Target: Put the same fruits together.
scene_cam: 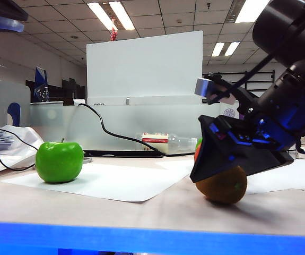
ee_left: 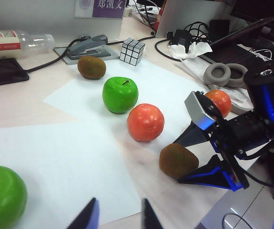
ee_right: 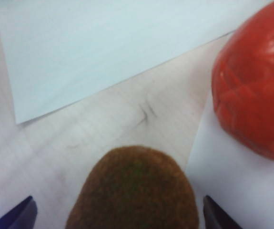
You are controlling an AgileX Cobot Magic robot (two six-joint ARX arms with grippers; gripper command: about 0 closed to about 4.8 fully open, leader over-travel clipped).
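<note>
A brown kiwi (ee_right: 134, 191) lies on the table between the wide-apart fingers of my right gripper (ee_right: 120, 220), which is open and straddles it without touching. An orange-red fruit (ee_right: 256, 90) sits just beyond it. In the left wrist view a row shows: far kiwi (ee_left: 91, 67), green apple (ee_left: 120, 94), orange-red fruit (ee_left: 146, 122), near kiwi (ee_left: 175, 160); a second orange-red fruit (ee_left: 220, 100) sits behind the right arm. Another green apple (ee_left: 2, 198) lies beside my left gripper (ee_left: 119, 210), open and empty above white paper. The exterior view shows this apple (scene_cam: 59, 162) and the kiwi (scene_cam: 225, 186).
A silver mirrored cube (ee_left: 132, 51), a stapler (ee_left: 91, 46) and a plastic bottle (ee_left: 17, 40) stand at the back. Headphones (ee_left: 225, 74) and cables lie at the far right. White paper sheets (ee_left: 70, 162) cover the table. A white board (scene_cam: 144, 66) stands behind.
</note>
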